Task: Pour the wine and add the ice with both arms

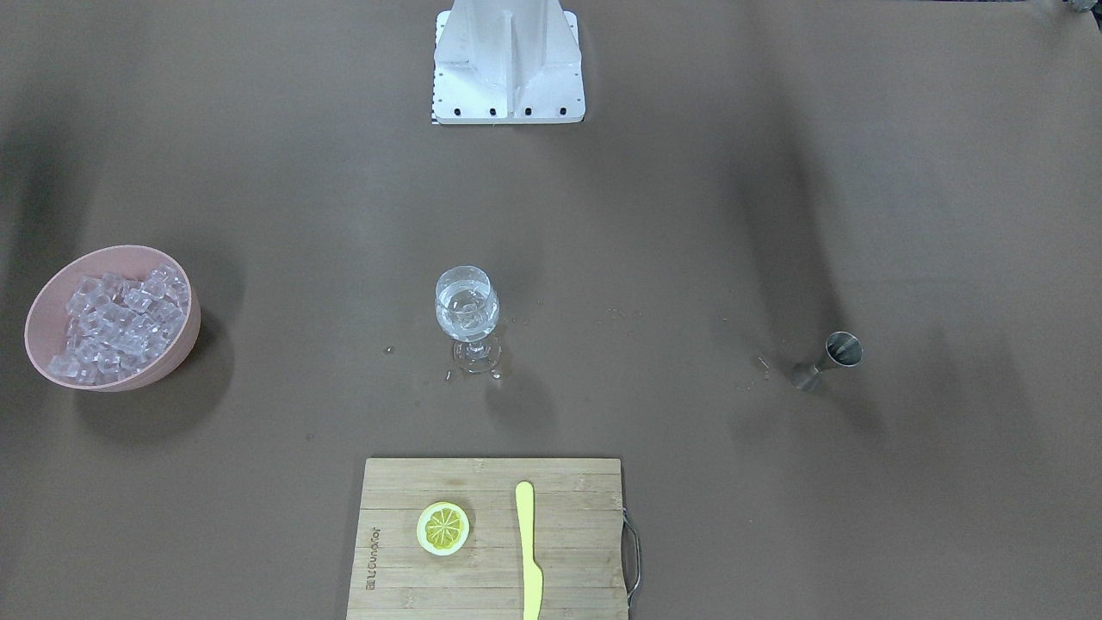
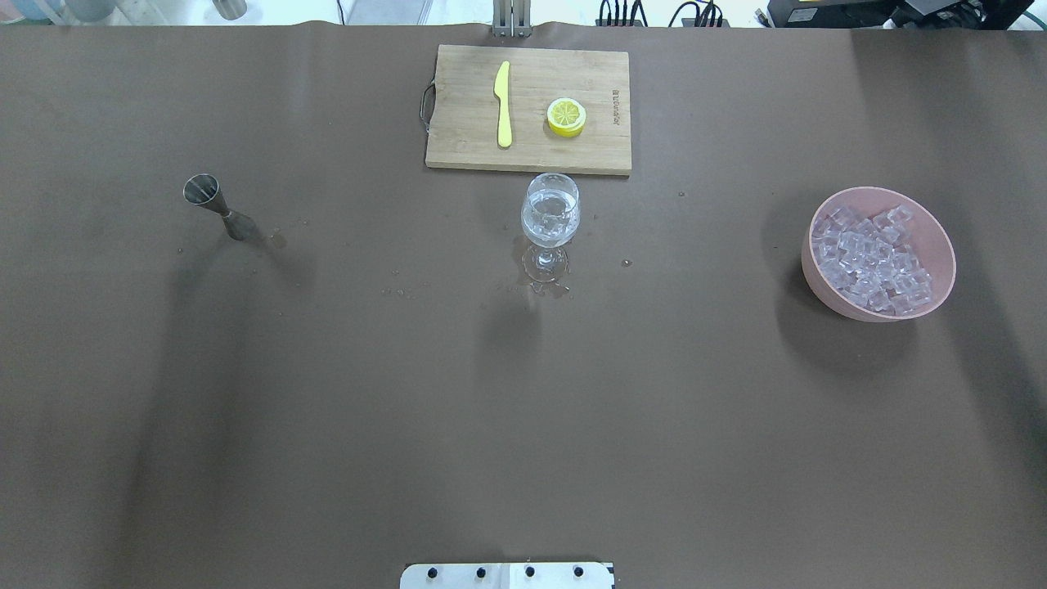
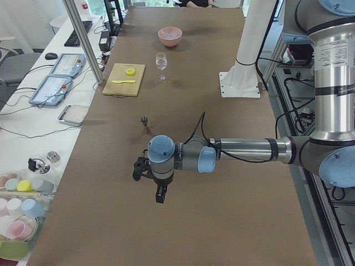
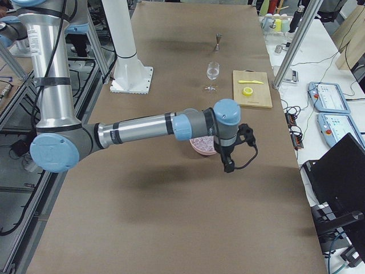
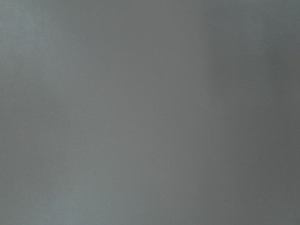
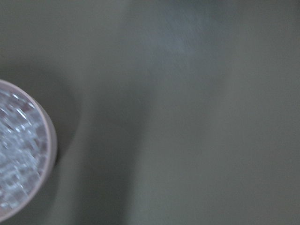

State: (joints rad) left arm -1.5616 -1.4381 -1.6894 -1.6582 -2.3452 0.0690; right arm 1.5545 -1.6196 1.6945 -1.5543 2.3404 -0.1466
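Observation:
The wine glass (image 1: 467, 314) stands mid-table and holds the clear wine (image 2: 550, 222) with a few ice cubes in it. More ice (image 1: 116, 323) fills a pink bowl (image 1: 188, 343), seen on the right of the overhead view (image 2: 818, 282). Its rim shows at the left edge of the right wrist view (image 6: 50, 140). A steel jigger (image 1: 831, 360) stands upright on the other side. My left gripper (image 3: 159, 198) hangs over bare table short of the jigger. My right gripper (image 4: 229, 168) hangs just short of the bowl. I cannot tell whether either is open or shut.
A bamboo cutting board (image 1: 491, 603) with a lemon half (image 1: 443, 528) and a yellow knife (image 1: 529, 551) lies beyond the glass. Water drops (image 2: 540, 286) lie around the glass foot. The white stand (image 1: 508, 60) sits at the robot's edge.

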